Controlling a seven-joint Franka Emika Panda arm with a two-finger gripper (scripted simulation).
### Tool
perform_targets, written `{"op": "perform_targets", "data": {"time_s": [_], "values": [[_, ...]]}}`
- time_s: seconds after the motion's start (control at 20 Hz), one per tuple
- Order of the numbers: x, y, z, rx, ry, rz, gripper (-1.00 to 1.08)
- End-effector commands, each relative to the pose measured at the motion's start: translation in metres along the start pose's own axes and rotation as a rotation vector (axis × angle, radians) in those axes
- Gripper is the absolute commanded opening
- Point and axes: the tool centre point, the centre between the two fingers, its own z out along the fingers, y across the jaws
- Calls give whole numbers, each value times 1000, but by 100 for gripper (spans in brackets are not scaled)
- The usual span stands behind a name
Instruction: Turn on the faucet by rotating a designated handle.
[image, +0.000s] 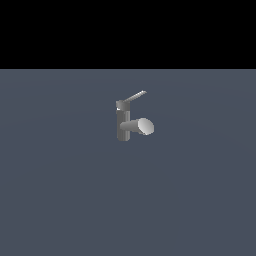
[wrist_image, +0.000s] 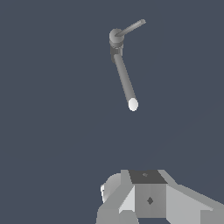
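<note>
The faucet (image: 123, 125) stood alone on a flat slate-blue surface (image: 60, 200), a little above the middle of the exterior view. Its post was an upright grey cylinder with a slightly wider cap on top. From the lower half of the post a short thick spout (image: 137, 126) pointed toward the exterior view's right and somewhat toward the camera, ending in a pale oval face. The handle (image: 135, 96), a thin flat light-grey bar, rose slantwise from the cap toward the exterior view's upper right, over the spout and leaning to the same side. No arm showed in the exterior view, and a black band filled that view above the surface.

In the wrist view the faucet (wrist_image: 116, 41) was seen from above and well away from the camera. The spout (wrist_image: 124, 78) appeared as a long dark-grey cylinder tipped by its pale end, and the handle (wrist_image: 131, 27) stuck out from the round cap as a slim bar at an angle to the spout.

The tool (wrist_image: 148, 199) showed only as blocky grey and white housing at the edge of the wrist view, well apart from the faucet and touching nothing. Its fingertips were out of sight, so whether it was spread or closed could not be told. No container appeared in either view.
</note>
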Motion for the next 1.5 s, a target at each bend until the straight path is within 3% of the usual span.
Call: {"op": "perform_targets", "data": {"time_s": [0.0,0.7,1.45], "values": [[0,0,0,0,0,0,-100],[30,-16,28,-2,0,113,-100],[126,-42,108,-8,0,438,-100]]}}
